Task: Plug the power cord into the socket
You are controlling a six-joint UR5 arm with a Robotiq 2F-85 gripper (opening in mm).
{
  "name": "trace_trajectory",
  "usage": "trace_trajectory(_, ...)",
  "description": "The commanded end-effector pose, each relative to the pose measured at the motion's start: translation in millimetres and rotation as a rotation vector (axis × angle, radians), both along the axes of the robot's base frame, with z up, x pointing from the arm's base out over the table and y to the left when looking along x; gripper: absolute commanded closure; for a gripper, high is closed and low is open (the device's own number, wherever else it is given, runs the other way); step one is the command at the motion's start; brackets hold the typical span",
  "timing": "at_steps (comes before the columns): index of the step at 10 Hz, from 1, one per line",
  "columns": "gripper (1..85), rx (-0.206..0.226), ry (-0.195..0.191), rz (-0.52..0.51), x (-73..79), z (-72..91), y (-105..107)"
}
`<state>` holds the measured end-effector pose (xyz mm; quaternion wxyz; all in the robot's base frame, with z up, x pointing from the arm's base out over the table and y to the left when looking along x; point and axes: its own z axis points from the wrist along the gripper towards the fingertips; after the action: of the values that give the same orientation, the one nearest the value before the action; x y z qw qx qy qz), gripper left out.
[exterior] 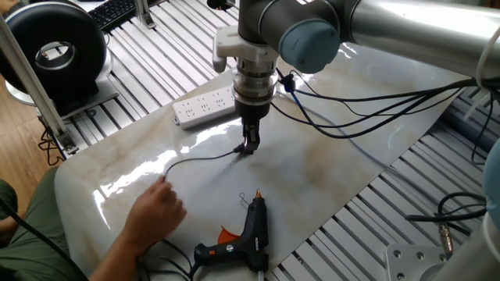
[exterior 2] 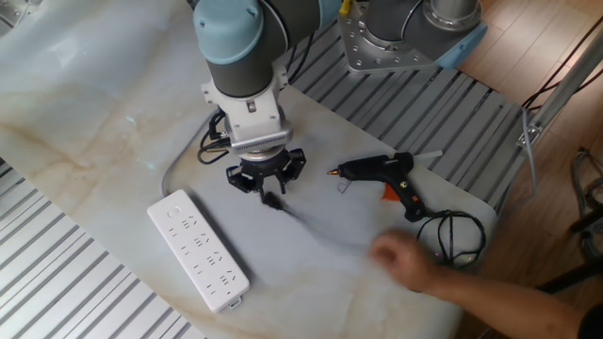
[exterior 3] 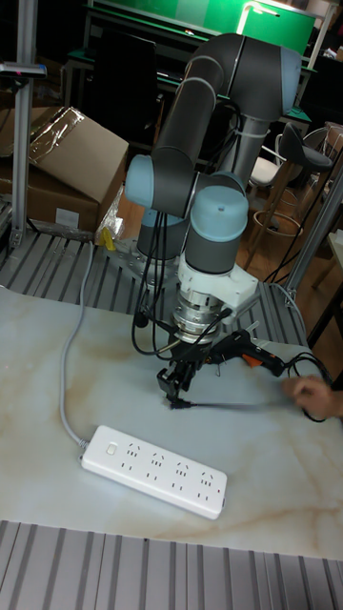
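Observation:
The power cord's small black plug [exterior 2: 273, 201] lies on the marble table top, and its thin black cable [exterior: 199, 161] runs to a person's hand [exterior: 156, 211]. My gripper [exterior: 250, 146] points straight down over the plug, with its fingertips on either side and open. The plug [exterior 3: 177, 401] also shows at the fingertips in the tall fixed view. The socket, a long white power strip [exterior 2: 200, 251], lies flat a short way from the gripper [exterior 2: 269, 191] with its outlet holes facing up. The cord's black glue gun [exterior: 248, 234] rests near the table's front edge.
The person's arm [exterior 2: 443, 282] reaches over the table beside the glue gun [exterior 2: 386, 171]. The strip's pale grey cable [exterior 3: 69, 362] curves off the back edge. Thick robot cables [exterior: 367, 101] hang across the table. Ribbed metal decking [exterior 2: 57, 273] surrounds the marble sheet.

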<state>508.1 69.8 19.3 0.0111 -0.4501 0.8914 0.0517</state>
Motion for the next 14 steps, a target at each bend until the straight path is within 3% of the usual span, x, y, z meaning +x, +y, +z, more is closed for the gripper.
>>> trace_trajectory(1, 47.0, 0.002, -0.021, 0.01, 5.6, 1.0, 0)
trace_trajectory(10, 48.0, -0.028, -0.02, 0.024, 4.6, 3.7, -12)
trace_trajectory(14, 47.7, -0.014, -0.01, 0.017, 0.1, 12.6, -16)
